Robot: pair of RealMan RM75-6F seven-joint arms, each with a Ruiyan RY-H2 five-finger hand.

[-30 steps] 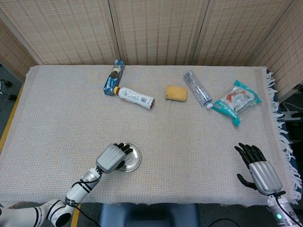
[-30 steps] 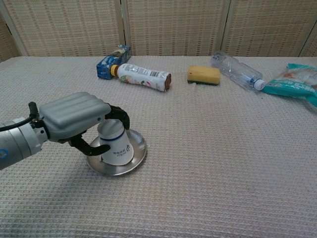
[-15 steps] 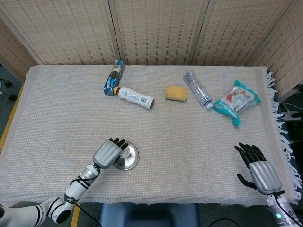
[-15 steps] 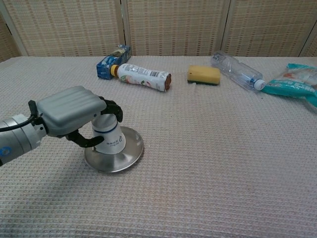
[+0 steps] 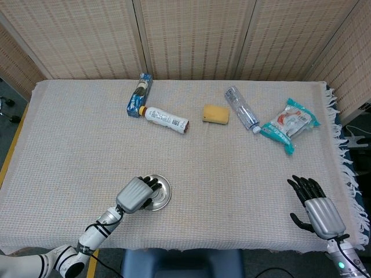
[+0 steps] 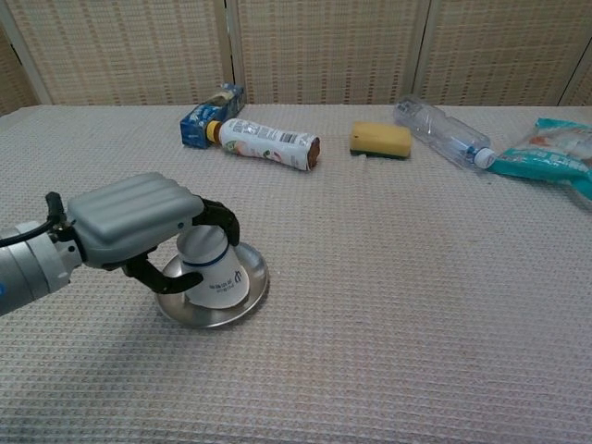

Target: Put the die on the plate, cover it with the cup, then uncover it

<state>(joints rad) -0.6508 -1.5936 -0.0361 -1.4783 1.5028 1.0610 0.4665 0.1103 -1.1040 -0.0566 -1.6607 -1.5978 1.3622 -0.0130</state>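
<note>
Woven reed screens (image 5: pixel 191 37) are backing a table under a beige waffle-weave cloth (image 6: pixel 407 277). Near its front edge, the left hand (image 6: pixel 129 222) is gripping the inverted white paper cup (image 6: pixel 211 270) on the round steel plate (image 6: pixel 248 294); the die is hidden. The right hand (image 5: pixel 317 209), fingers spread, is holding nothing.

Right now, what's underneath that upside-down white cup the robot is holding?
The cup stands mouth-down on the metal plate, gripped by the left hand. Only the plate's rim shows around it. Anything inside, such as a die, is hidden by the cup's wall and the fingers.
</note>
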